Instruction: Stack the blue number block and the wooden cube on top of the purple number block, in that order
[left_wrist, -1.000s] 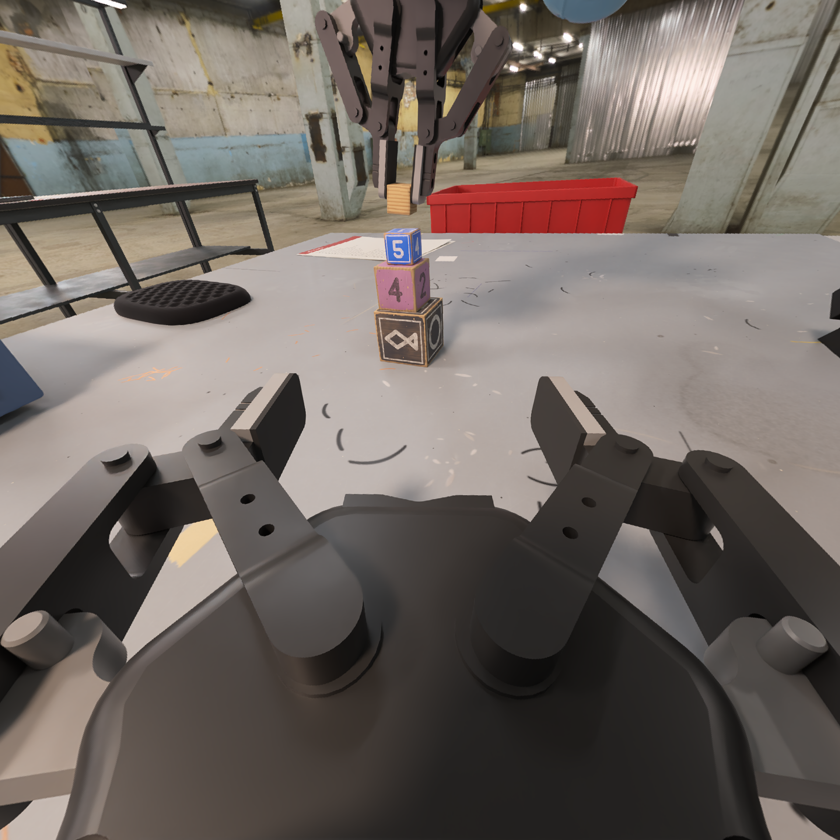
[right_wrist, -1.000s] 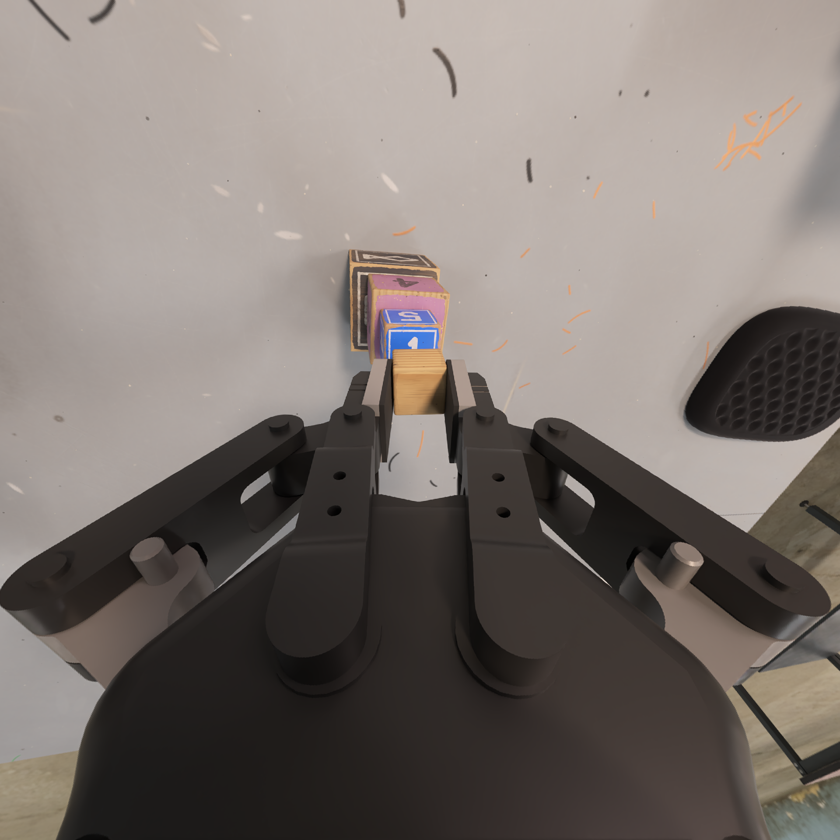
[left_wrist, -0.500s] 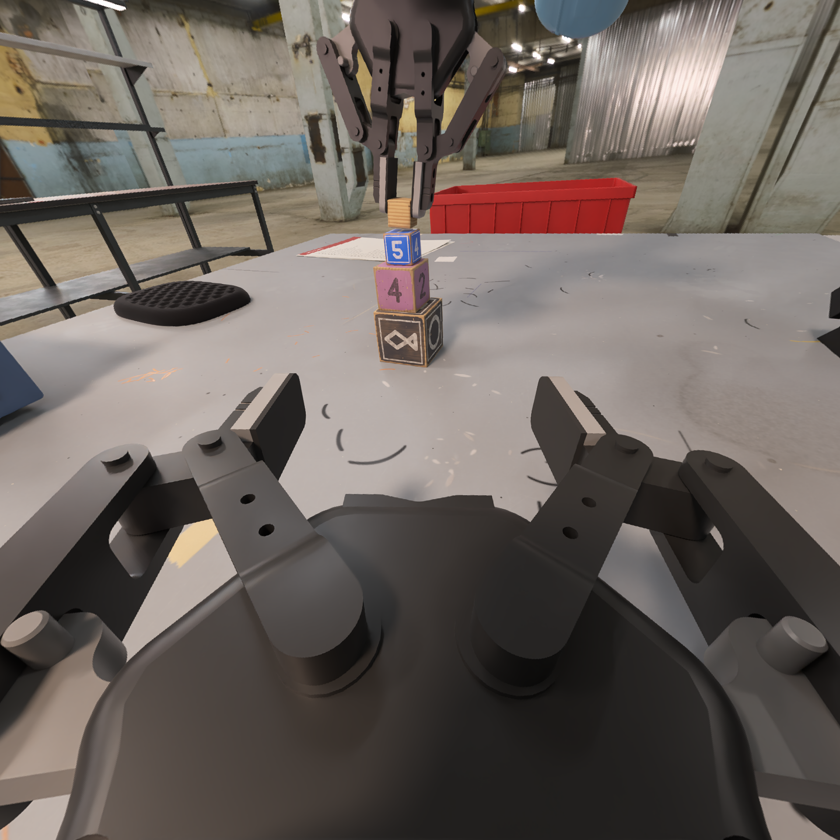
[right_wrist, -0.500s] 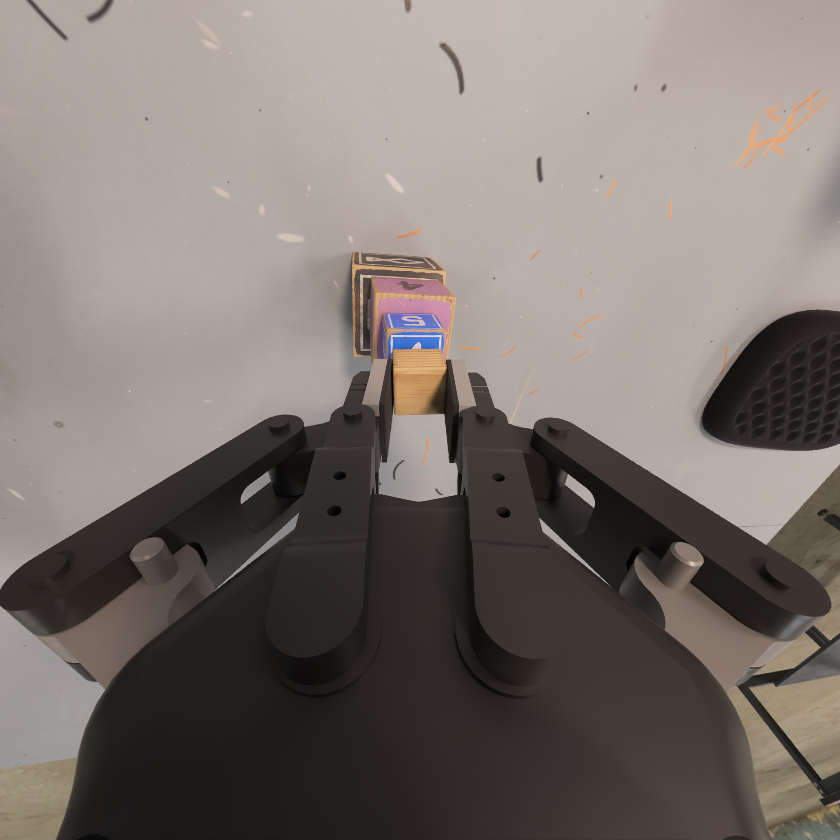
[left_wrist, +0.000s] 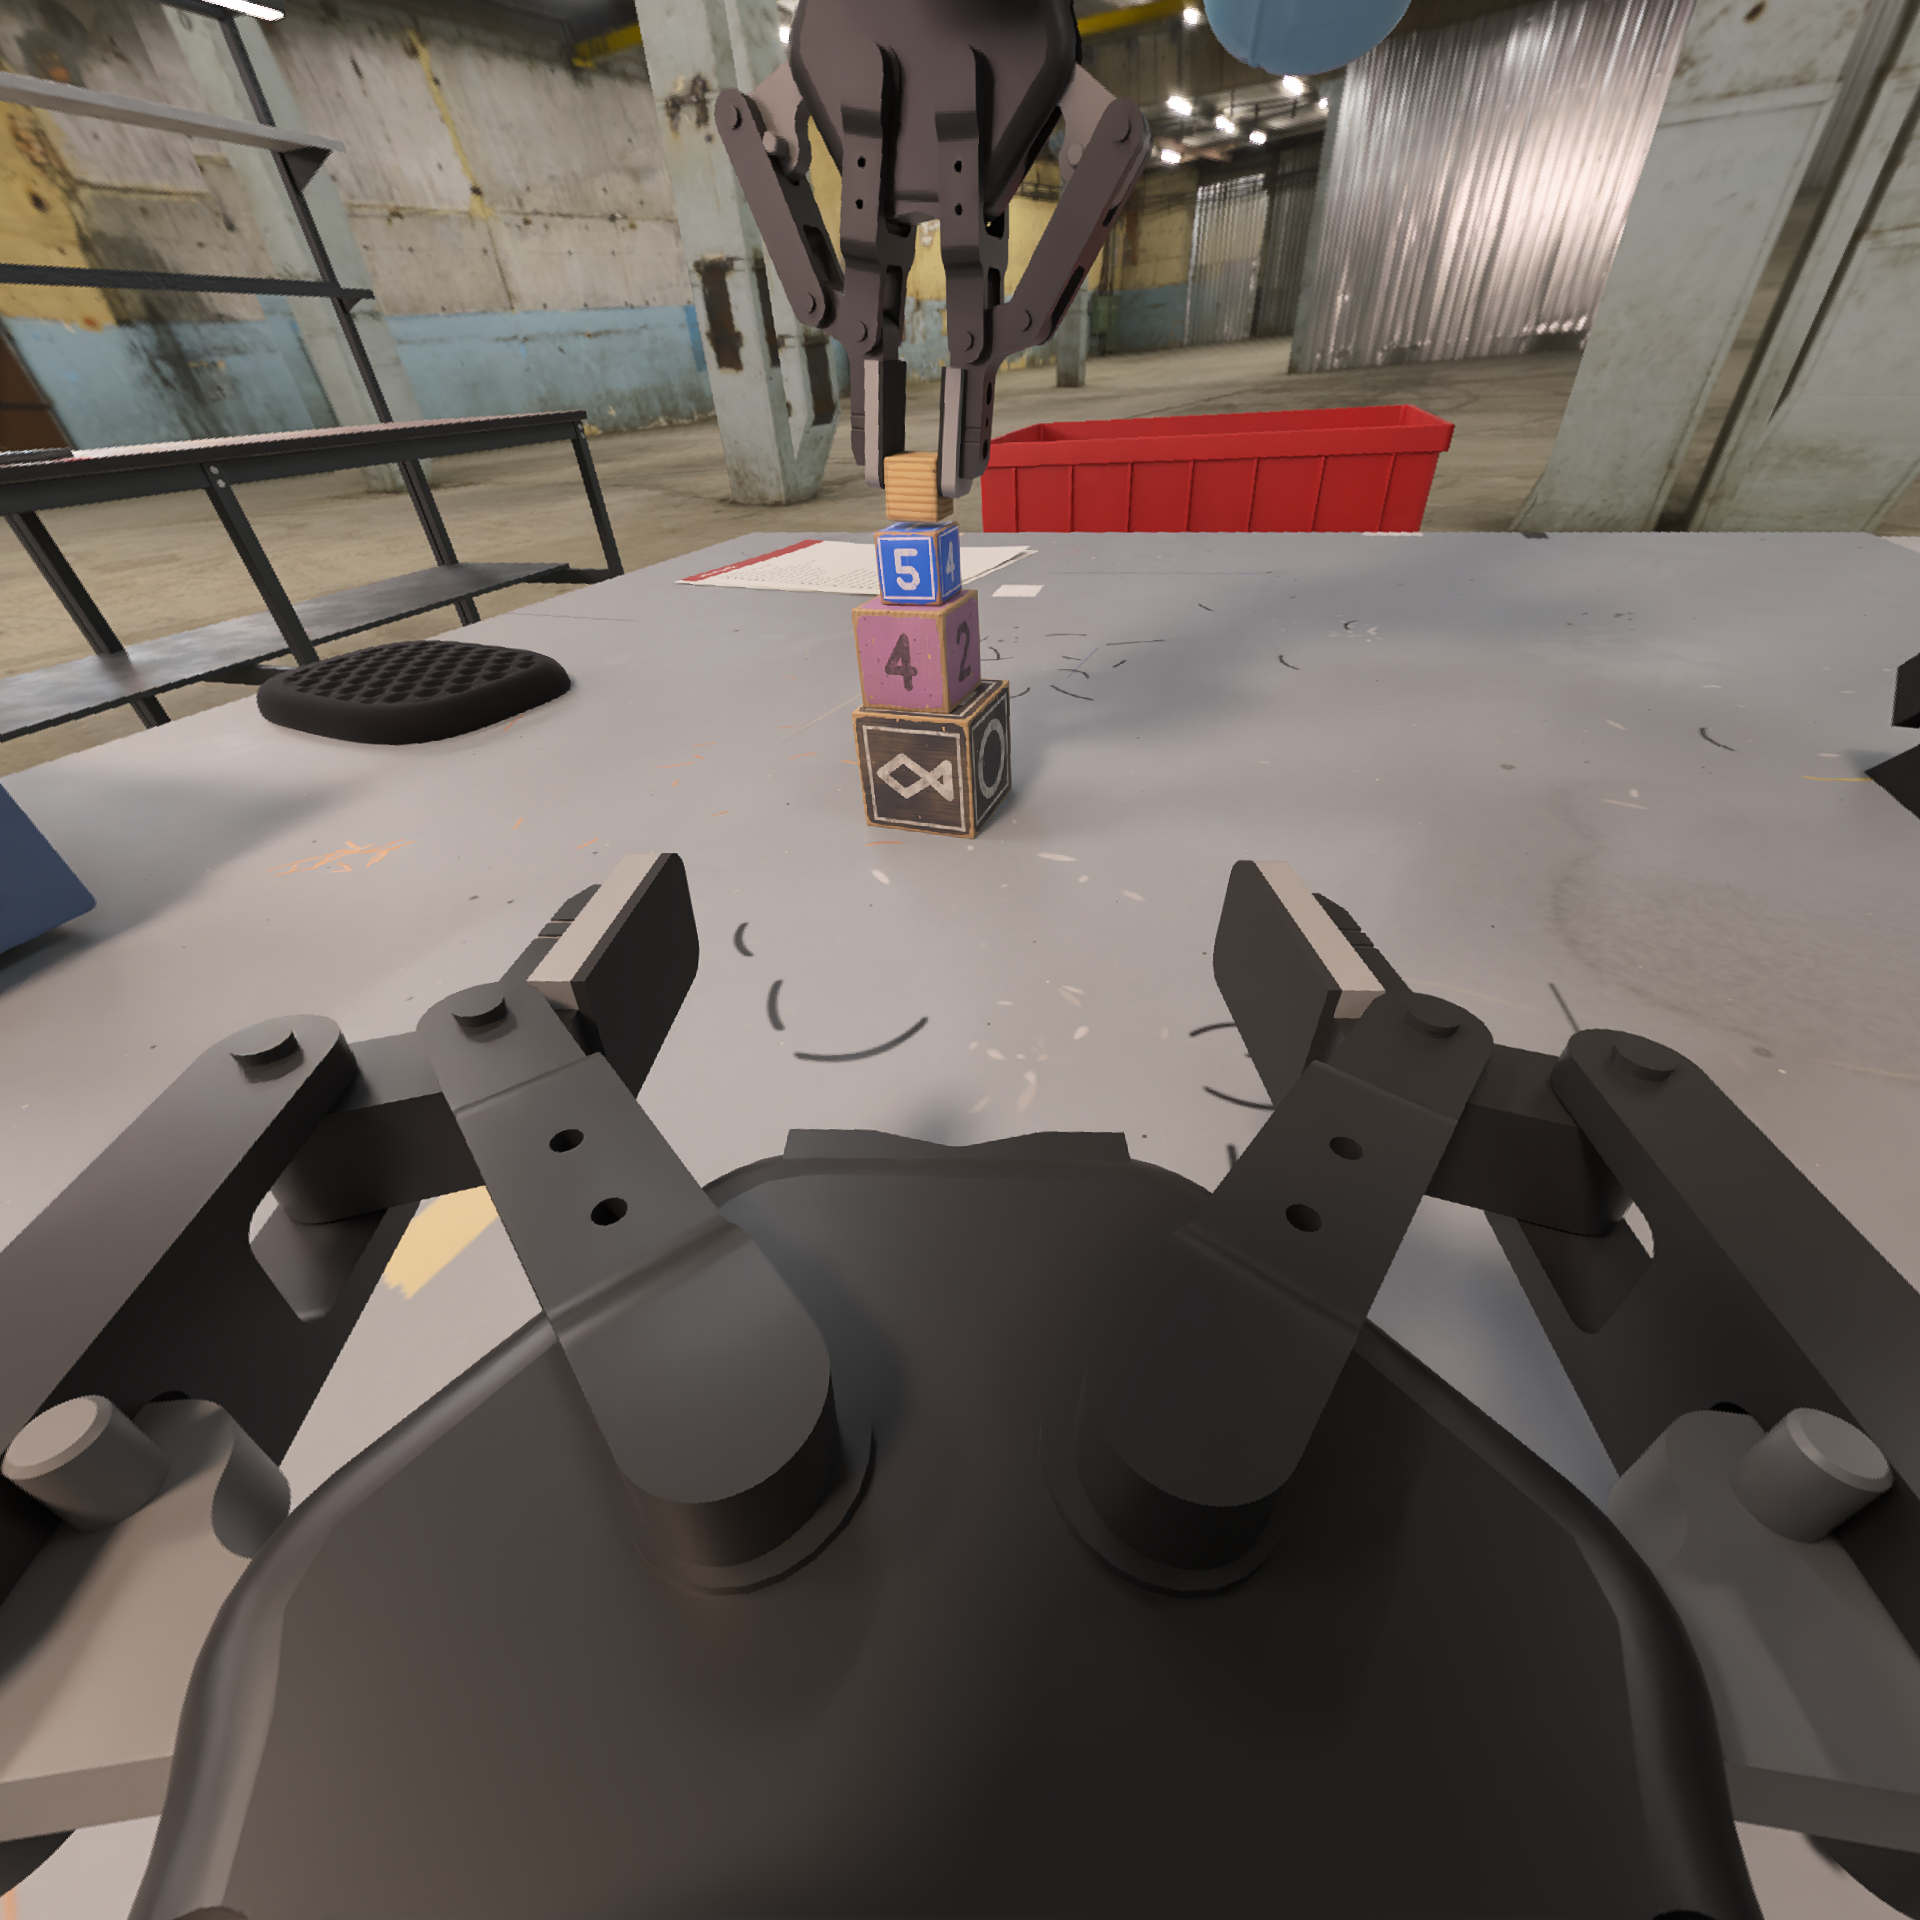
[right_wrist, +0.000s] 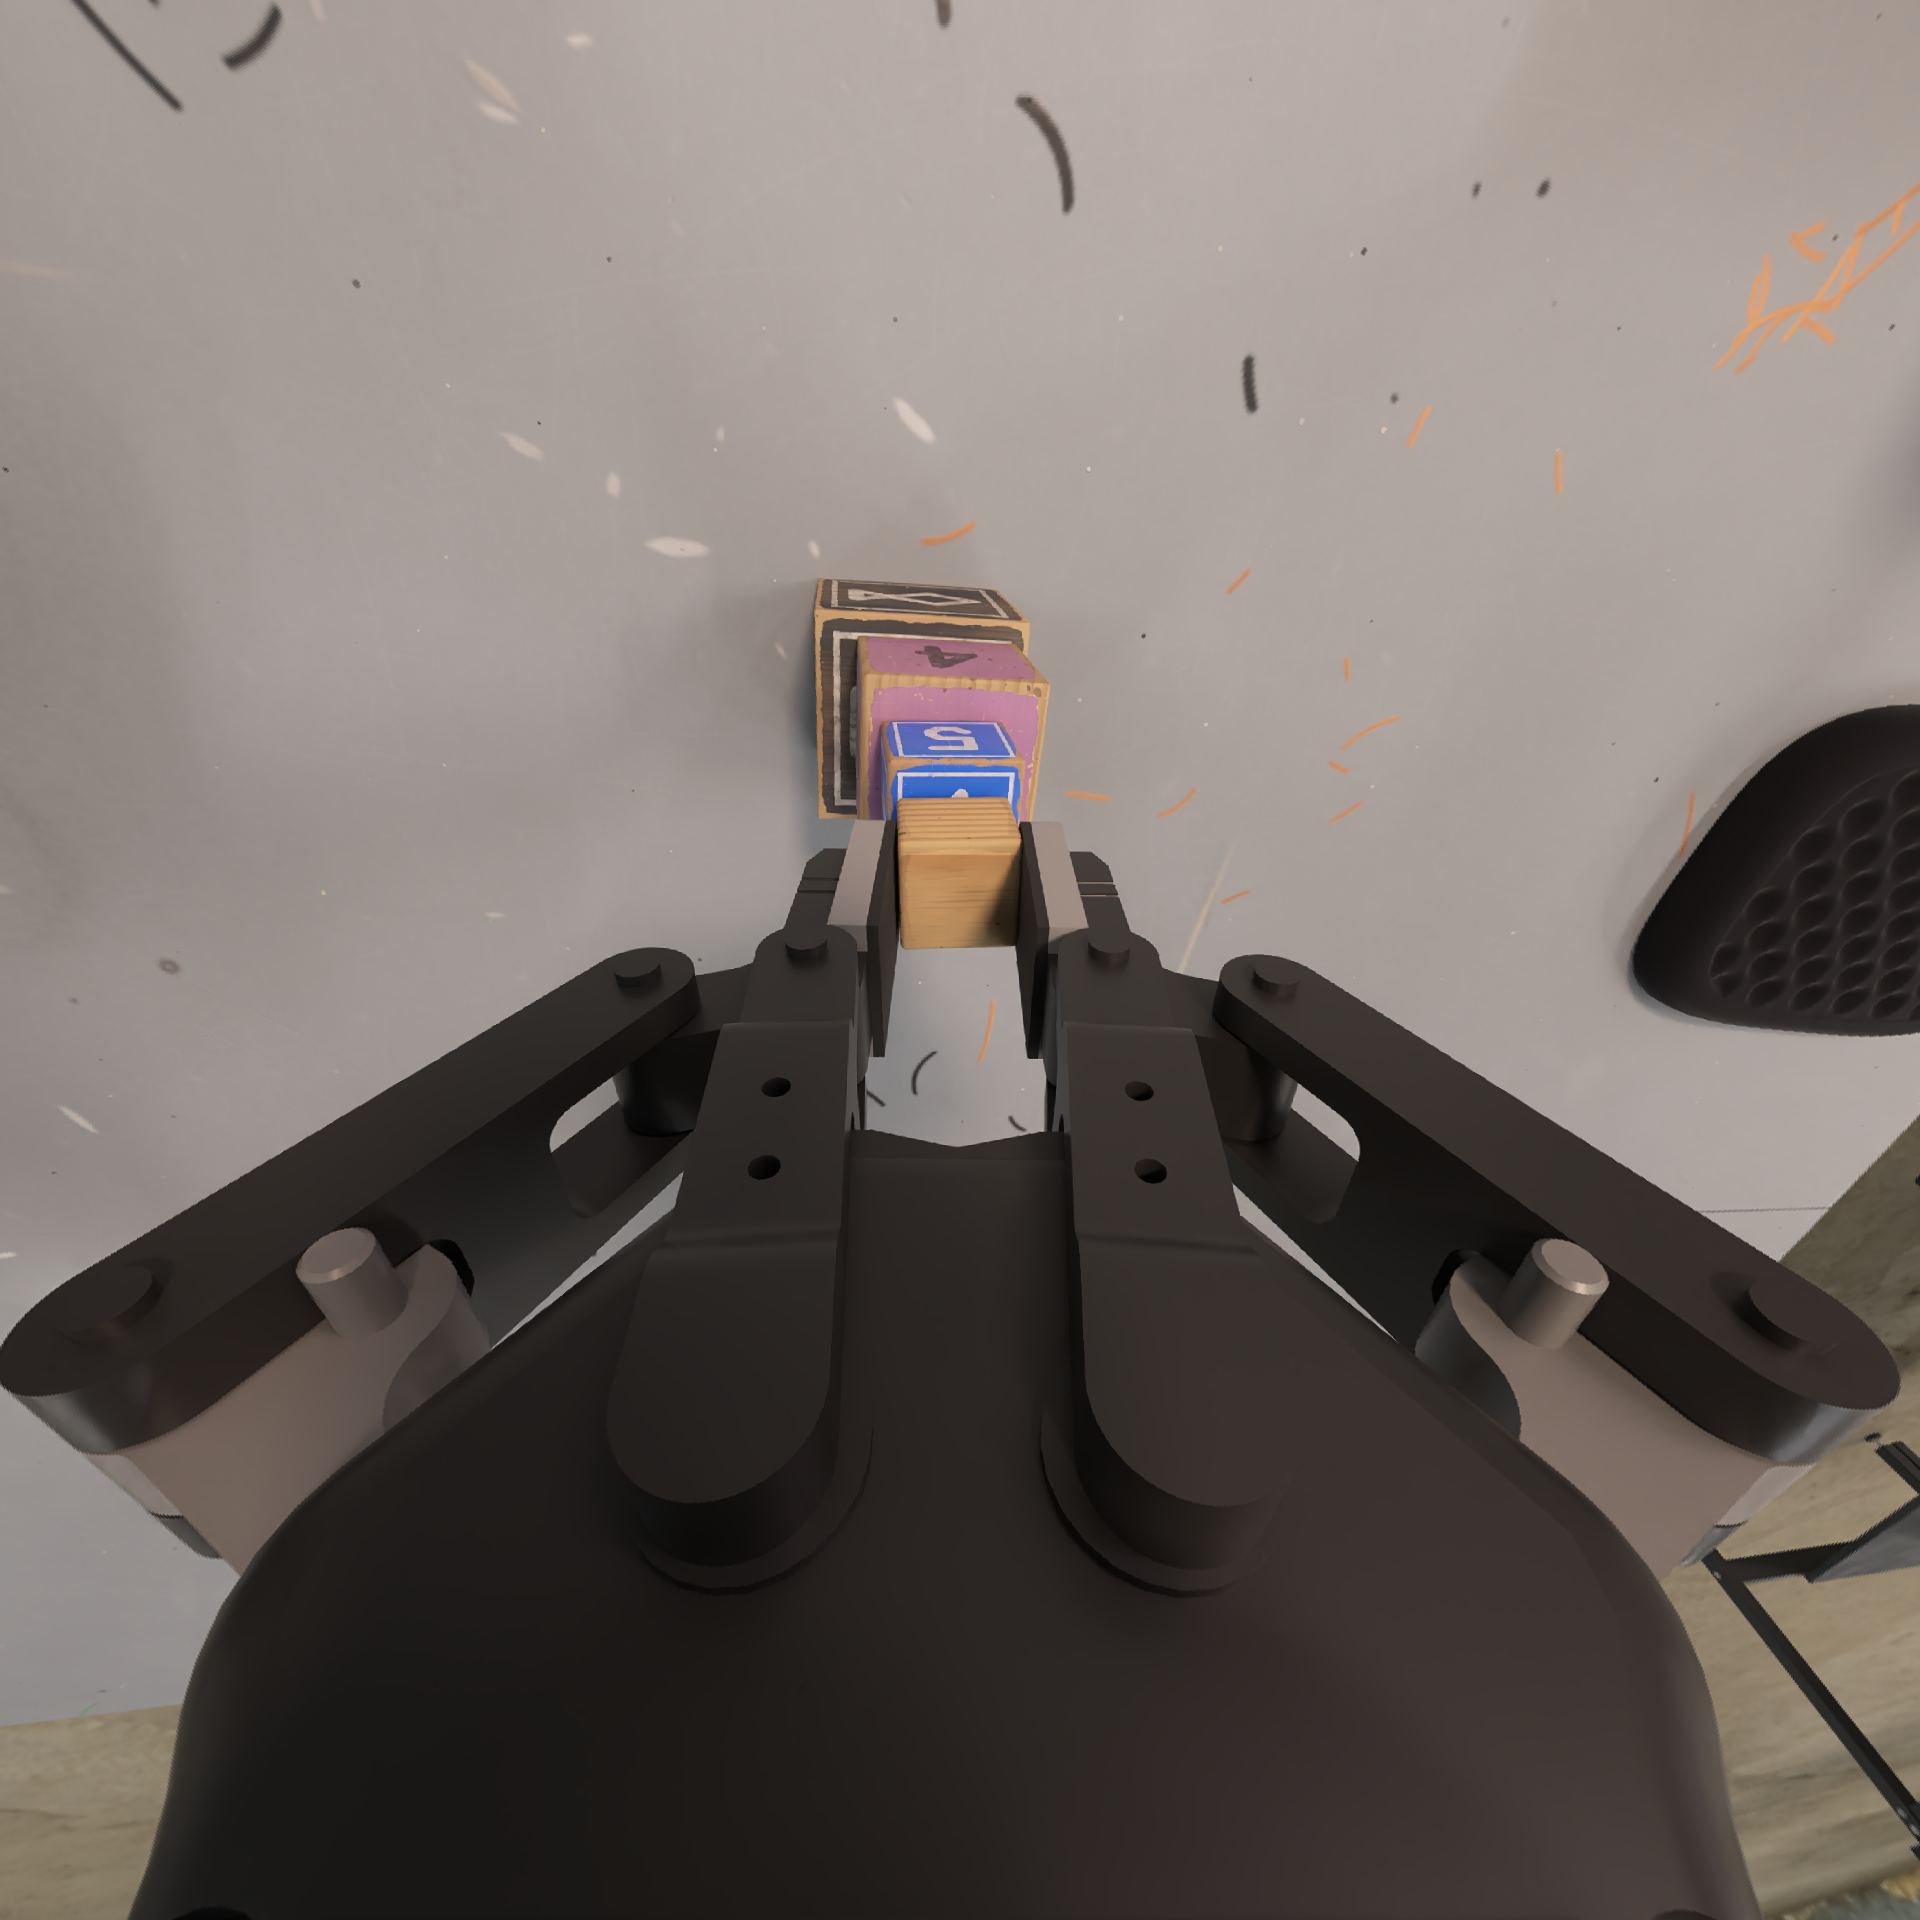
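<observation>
A stack stands mid-table: a black picture block (left_wrist: 930, 764) at the bottom, the purple number block (left_wrist: 914, 652) on it, the blue number block (left_wrist: 914, 566) on top. My right gripper (left_wrist: 920, 457) comes down from above, shut on the wooden cube (left_wrist: 918, 486), which sits right over the blue block, touching it or nearly so. In the right wrist view the gripper (right_wrist: 956, 873) holds the cube (right_wrist: 954, 871) above the blue block (right_wrist: 951, 753), the purple block (right_wrist: 951, 675) and the black block (right_wrist: 914, 608). My left gripper (left_wrist: 956, 935) is open and empty, low over the table in front of the stack.
A black perforated pad (left_wrist: 410, 686) lies left of the stack; it also shows in the right wrist view (right_wrist: 1808, 883). A red bin (left_wrist: 1210, 468) stands past the table's far edge. A sheet of paper (left_wrist: 821, 566) lies behind the stack. A blue object (left_wrist: 36, 883) is at the left edge.
My right gripper has come down with the wooden cube, from a little above the stack to right on top of the blue block. The left gripper has not moved.
</observation>
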